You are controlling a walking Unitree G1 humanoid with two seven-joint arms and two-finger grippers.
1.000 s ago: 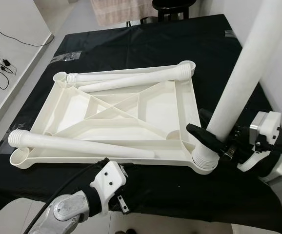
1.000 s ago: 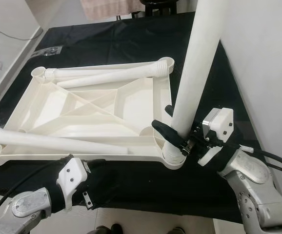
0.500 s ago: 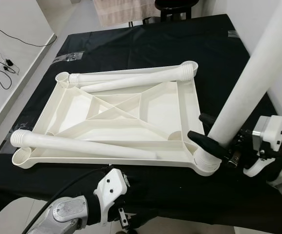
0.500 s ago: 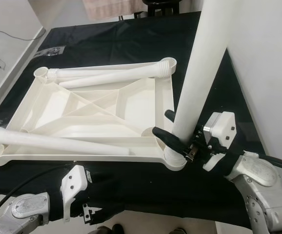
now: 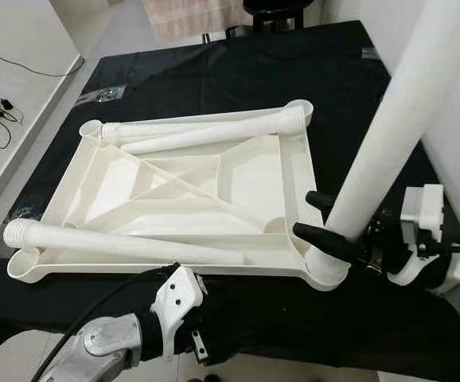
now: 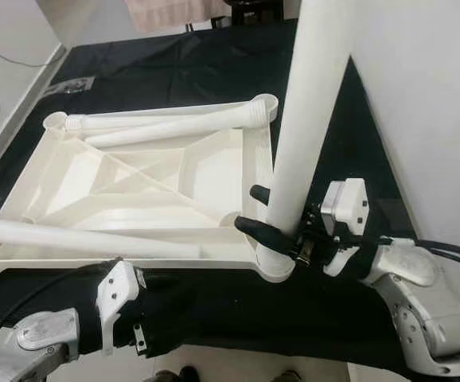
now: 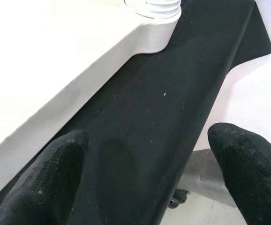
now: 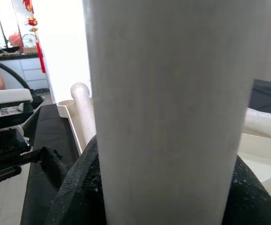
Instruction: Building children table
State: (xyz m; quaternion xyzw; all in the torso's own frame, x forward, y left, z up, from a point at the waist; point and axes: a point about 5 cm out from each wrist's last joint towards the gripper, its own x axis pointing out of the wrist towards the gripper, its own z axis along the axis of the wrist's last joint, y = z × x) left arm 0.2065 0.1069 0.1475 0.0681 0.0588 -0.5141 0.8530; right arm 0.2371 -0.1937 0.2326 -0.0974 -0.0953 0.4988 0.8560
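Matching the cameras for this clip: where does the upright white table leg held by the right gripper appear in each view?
Left eye view: upright leg at right, foot in the tabletop's near right corner socket.
Right eye view: right of centre, right gripper clamped low on it.
Left wrist view: its ribbed foot at the picture edge.
Right wrist view: central.
Shared landmark: that corner socket.

Black-draped table (image 5: 238,72) under white upturned tabletop (image 5: 174,191).
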